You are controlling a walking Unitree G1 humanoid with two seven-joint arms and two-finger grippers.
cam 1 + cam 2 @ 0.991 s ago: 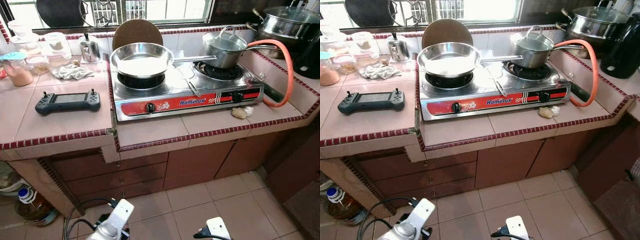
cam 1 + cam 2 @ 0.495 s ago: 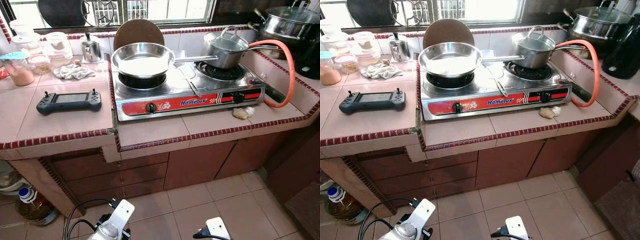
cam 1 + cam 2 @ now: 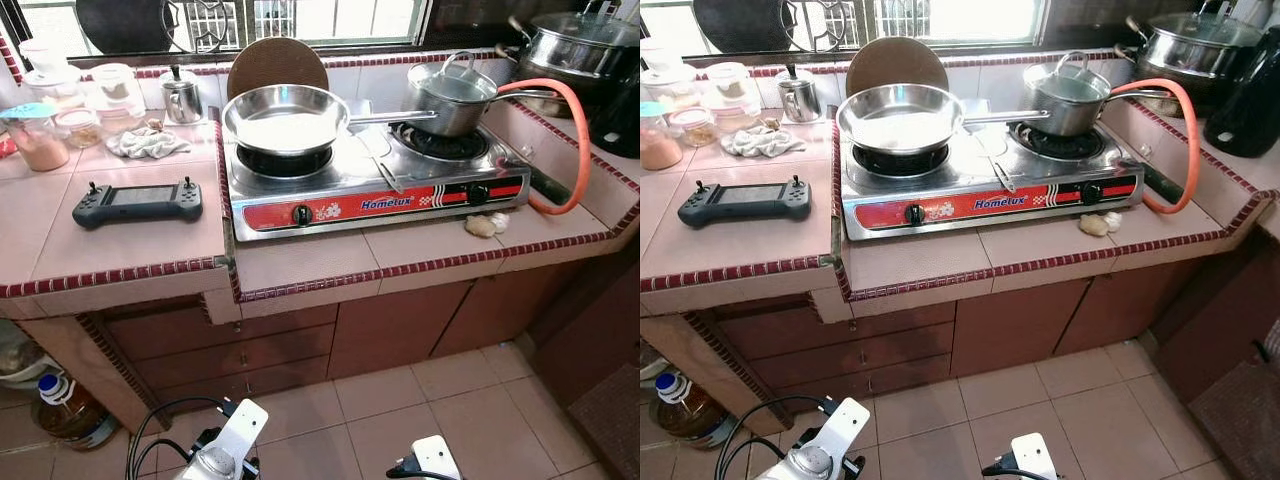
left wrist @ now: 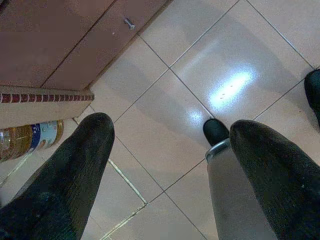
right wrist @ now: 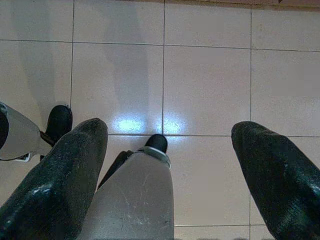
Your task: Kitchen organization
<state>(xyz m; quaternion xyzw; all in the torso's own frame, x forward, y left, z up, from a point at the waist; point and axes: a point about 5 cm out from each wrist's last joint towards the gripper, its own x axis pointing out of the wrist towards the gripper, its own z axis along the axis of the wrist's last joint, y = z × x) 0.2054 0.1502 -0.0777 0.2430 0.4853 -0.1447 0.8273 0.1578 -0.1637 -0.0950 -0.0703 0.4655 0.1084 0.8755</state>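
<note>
We face a tiled counter [image 3: 150, 245] of pink squares edged in dark red, well above both our arms, which hang idle over the glossy floor [image 5: 210, 85]. On it sits a steel two-burner stove [image 3: 375, 190] with a red front panel. A wide, shallow steel pan [image 3: 285, 118] rests on its left burner, and a lidded steel pot [image 3: 448, 95] on the right one, beside a curved orange hose [image 3: 572, 130]. Left of the stove lies a flat dark handheld controller [image 3: 137, 203], and behind it a crumpled white cloth [image 3: 147, 143] and plastic jars [image 3: 38, 135]. Our left gripper [image 4: 170, 165] and right gripper [image 5: 167, 165] both hang with fingers spread wide, holding nothing.
</note>
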